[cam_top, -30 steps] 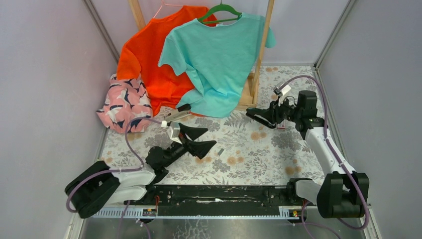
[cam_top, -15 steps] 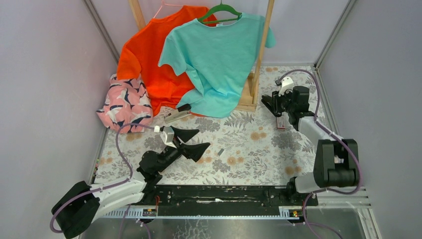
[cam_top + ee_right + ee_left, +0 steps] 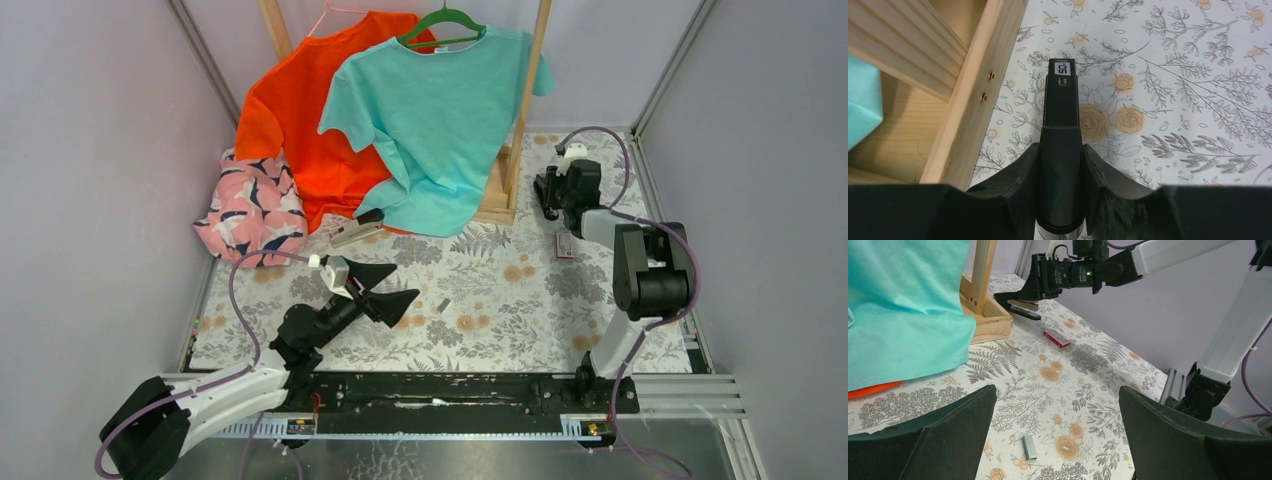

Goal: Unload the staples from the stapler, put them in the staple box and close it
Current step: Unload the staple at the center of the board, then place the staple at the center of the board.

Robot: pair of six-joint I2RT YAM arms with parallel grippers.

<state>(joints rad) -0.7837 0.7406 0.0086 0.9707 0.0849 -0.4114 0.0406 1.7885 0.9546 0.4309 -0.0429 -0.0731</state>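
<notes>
A black stapler (image 3: 1062, 102) is clamped between my right gripper's (image 3: 1060, 150) fingers and hangs low over the floral mat beside the wooden rack foot (image 3: 983, 90). In the top view this gripper (image 3: 548, 194) is at the far right. A short silver-grey staple strip (image 3: 1029, 447) lies loose on the mat between my left gripper's (image 3: 1056, 390) open jaws; it also shows in the top view (image 3: 442, 305). My left gripper (image 3: 403, 281) is open and empty, just left of the strip. A second grey-and-black stapler (image 3: 357, 228) lies by the teal shirt.
A small white-and-pink box (image 3: 563, 245) lies on the mat near the right arm, also in the left wrist view (image 3: 1057, 338). A wooden rack (image 3: 510, 150) carries a teal shirt (image 3: 435, 120) and an orange shirt (image 3: 300, 130). A pink patterned cloth (image 3: 250, 205) lies at the far left.
My right gripper has swung back and to the right with the black stapler, ending beside the rack foot. My left gripper has barely moved and stays open.
</notes>
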